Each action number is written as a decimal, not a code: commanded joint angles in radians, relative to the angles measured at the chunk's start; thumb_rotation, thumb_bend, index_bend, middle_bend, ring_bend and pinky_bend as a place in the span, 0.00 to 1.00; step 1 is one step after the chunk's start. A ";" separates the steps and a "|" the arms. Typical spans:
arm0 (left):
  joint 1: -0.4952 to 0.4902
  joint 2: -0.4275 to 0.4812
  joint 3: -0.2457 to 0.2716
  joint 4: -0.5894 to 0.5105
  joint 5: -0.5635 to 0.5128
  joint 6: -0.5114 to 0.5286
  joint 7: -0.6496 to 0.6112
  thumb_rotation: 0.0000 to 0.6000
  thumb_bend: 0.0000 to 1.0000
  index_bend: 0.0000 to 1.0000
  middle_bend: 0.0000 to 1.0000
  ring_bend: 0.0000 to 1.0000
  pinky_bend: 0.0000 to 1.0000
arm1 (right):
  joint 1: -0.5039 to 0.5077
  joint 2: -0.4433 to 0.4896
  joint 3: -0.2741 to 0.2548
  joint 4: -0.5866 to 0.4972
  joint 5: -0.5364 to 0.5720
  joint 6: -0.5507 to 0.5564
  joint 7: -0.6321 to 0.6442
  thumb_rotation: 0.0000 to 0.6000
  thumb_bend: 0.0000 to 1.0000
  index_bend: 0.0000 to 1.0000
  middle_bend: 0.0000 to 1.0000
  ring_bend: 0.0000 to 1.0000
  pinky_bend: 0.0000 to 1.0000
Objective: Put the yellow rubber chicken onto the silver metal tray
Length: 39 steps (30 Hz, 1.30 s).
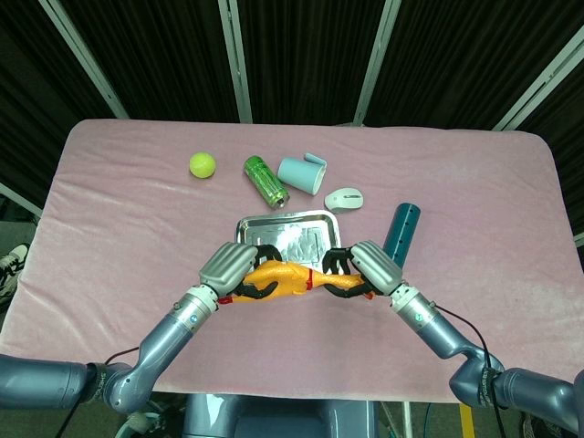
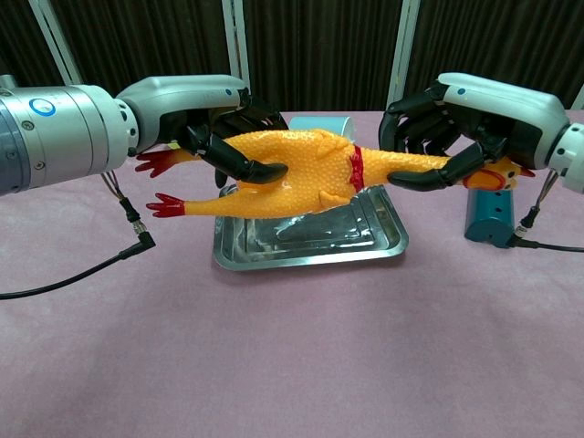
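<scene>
pink table (image 1: 119,228) carries a silver tray (image 2: 310,251) near its middle. the chicken (image 2: 301,173) hangs level in the air just above the tray's near edge, apart from it. left hand (image 2: 205,114) grips its body, right hand (image 2: 456,119) grips its neck by the head.

Head view: camera set high above the near edge of the worktop (image 1: 119,237), looking steeply down and away, taking in the whole pink surface with dark curtains along the upper frame. Chest view: camera set low and close, facing down at a slant across the worktop (image 2: 292,365) toward the same curtains. Both views share the mid-frame zone around the silver metal tray (image 1: 248,224) (image 2: 310,255) and both forearms.
</scene>
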 commanded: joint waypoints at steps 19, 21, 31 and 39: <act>0.019 0.021 0.001 -0.012 0.019 -0.025 -0.015 1.00 0.42 0.36 0.51 0.49 0.56 | -0.005 0.001 0.003 0.004 0.004 0.006 0.008 1.00 1.00 0.98 0.70 0.70 0.89; 0.022 0.028 0.002 -0.016 0.024 -0.027 -0.018 1.00 0.31 0.24 0.41 0.39 0.50 | -0.006 0.002 0.003 0.005 0.005 0.007 0.009 1.00 1.00 0.98 0.70 0.70 0.89; 0.053 0.050 0.009 -0.022 0.071 -0.002 -0.040 0.86 0.09 0.00 0.00 0.00 0.16 | -0.010 0.005 0.003 0.016 0.009 0.007 0.018 1.00 1.00 0.98 0.70 0.70 0.89; 0.086 0.070 0.020 -0.024 0.121 0.026 -0.051 0.82 0.08 0.00 0.00 0.00 0.10 | -0.016 0.009 0.004 0.029 0.014 0.011 0.037 1.00 1.00 0.98 0.70 0.70 0.89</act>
